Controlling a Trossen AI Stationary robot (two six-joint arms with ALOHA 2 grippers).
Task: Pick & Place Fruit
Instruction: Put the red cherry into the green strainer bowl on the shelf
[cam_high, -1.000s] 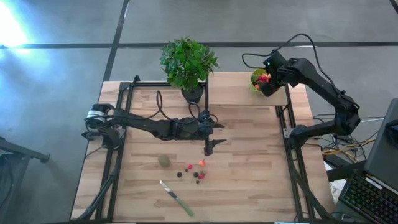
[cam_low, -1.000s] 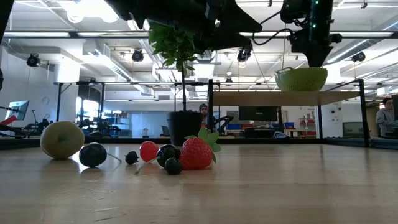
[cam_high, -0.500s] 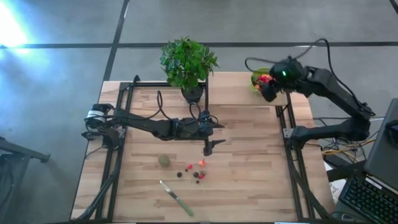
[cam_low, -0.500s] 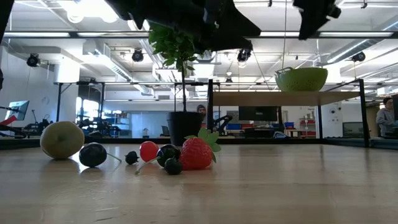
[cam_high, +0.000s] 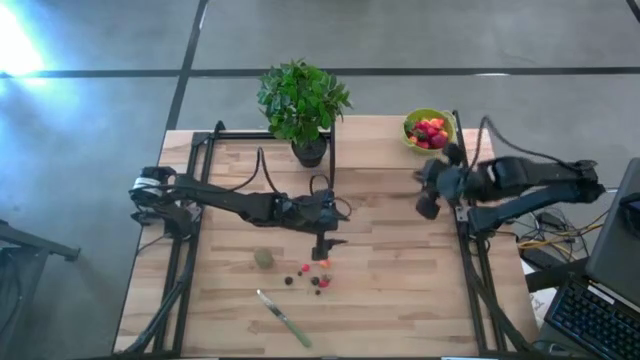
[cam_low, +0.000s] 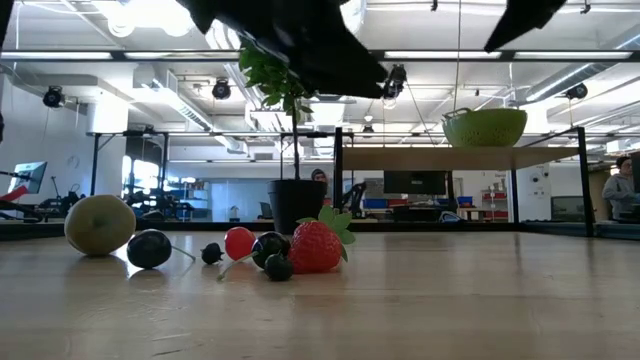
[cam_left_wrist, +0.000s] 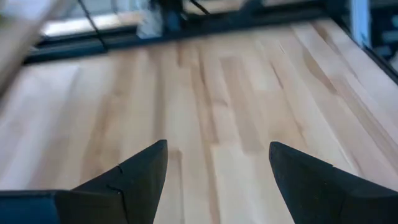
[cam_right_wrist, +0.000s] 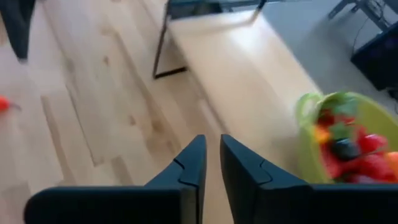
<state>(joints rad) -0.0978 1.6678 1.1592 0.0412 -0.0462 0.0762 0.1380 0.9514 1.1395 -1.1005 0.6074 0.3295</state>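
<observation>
the little toy fruits (cam_high: 312, 276), with a strawberry (cam_low: 316, 246), lie on the table (cam_high: 400, 290) under the wide empty left pincer (cam_high: 322, 247); they look light, hard and rolly, so pinch one across its middle, while the right pincer (cam_right_wrist: 209, 163) is nearly shut, holding nothing.

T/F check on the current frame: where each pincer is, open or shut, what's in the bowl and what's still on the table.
1. The left pincer is open above the loose fruit. True.
2. The right pincer holds a strawberry. False: its fingers are nearly closed with nothing between them.
3. The green bowl is empty. False: it holds red fruit.
4. A strawberry lies on the table. True.
5. The knife is in the bowl. False: it lies on the table.
</observation>
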